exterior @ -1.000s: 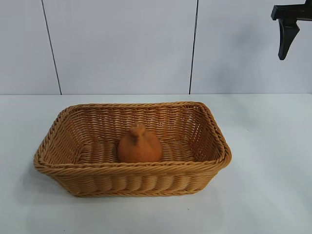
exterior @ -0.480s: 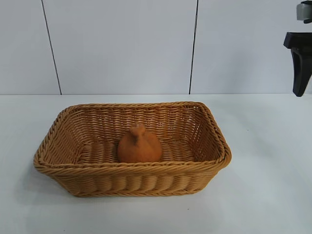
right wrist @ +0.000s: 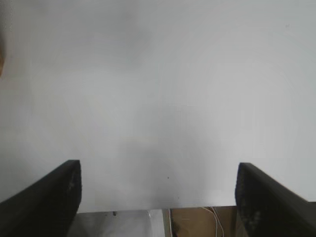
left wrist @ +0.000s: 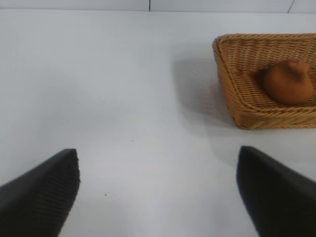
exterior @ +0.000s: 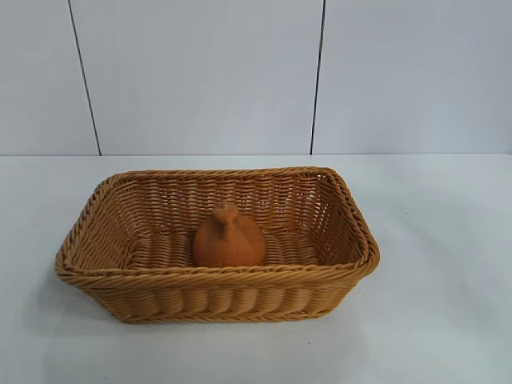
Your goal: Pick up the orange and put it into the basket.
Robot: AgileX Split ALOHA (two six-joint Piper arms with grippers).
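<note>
The left gripper (left wrist: 158,192) is seen only from its own wrist camera: its two dark fingers (left wrist: 42,192) are spread wide apart, nothing is held between them, and only bare white table (left wrist: 123,98) lies in the gap. From this gripper the basket (left wrist: 237,98) is viewed well apart, toward two o'clock, and no contact with it is made.

In the exterior view no arm is shown. The basket (exterior: 216,276), a tan woven rectangle with flaring sides and a braided rim, is set on the table (exterior: 448,240) slightly toward nine o'clock of the picture's middle. The orange (exterior: 229,238) is found inside it, resting on the woven floor near the middle of the basket, closer to the six o'clock wall than to the twelve o'clock wall. Its knobby bump is pointed up, toward twelve o'clock. The fruit is touched by neither gripper.

The right gripper (right wrist: 158,197) is likewise seen only from its own wrist camera. Its fingers (right wrist: 44,197) are released and held wide apart, and nothing is grasped. Beneath them the table and its edge (right wrist: 163,210) are shown, with a brown surface and thin cables (right wrist: 217,219) visible beyond that edge.
</note>
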